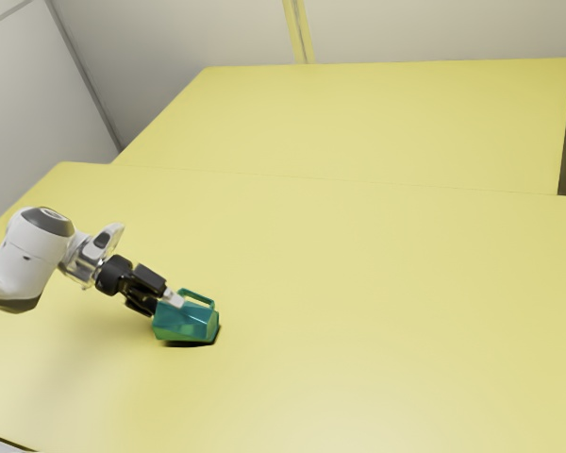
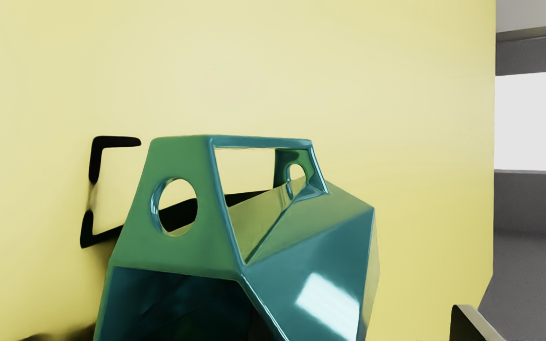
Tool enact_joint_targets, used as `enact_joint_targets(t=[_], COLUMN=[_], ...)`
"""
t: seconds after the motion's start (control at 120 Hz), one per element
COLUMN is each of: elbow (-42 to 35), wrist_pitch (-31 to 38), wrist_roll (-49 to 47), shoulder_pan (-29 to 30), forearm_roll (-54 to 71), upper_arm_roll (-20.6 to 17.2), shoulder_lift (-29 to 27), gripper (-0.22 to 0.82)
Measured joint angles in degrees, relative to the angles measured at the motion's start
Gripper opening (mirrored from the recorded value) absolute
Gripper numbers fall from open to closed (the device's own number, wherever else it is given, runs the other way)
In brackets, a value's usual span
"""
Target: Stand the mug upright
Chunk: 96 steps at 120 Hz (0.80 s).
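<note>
The teal-green faceted mug point(image 1: 187, 323) lies on its side on the yellow table, its handle facing up and its mouth toward my hand. At the mug's mouth end is the gripper point(image 1: 173, 301), reaching down at a slant from the exterior view's left. In the wrist view the mug point(image 2: 311, 265) shows its angular handle, pierced by round holes, and its dark mouth. The gripper point(image 2: 273, 331) stands open around it; one fingertip point(image 2: 465, 324) is beside the mug with a gap between them. The other fingertip cannot be made out clearly.
The yellow table point(image 1: 377, 311) extends far toward the exterior view's right, and another yellow surface point(image 1: 358, 123) adjoins it at the back. Behind stand pale walls point(image 1: 170, 47). The mug's dark shadow point(image 2: 95, 161) falls on the table beside its handle.
</note>
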Motion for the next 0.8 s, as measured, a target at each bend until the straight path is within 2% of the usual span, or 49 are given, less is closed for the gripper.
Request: enact_joint_targets(t=[0.125,0.408,0.633,0.8], elbow=[-0.1,-0.1,0.0,0.7], wrist_pitch=[-0.4,-2.0,-2.1,0.6], wrist_roll=[1.4,4.2,6.2,6.7], shoulder_pan=[0.0,0.5,0.6,2.0], forearm_roll=[-0.6,-0.9,-0.9,0.4], upper_arm_roll=[0.0,-0.1,-0.9,-4.8], shoulder_lift=[0.0,-0.9,-2.4,-6.8], gripper=[0.15,-0.08,-0.15,-0.16])
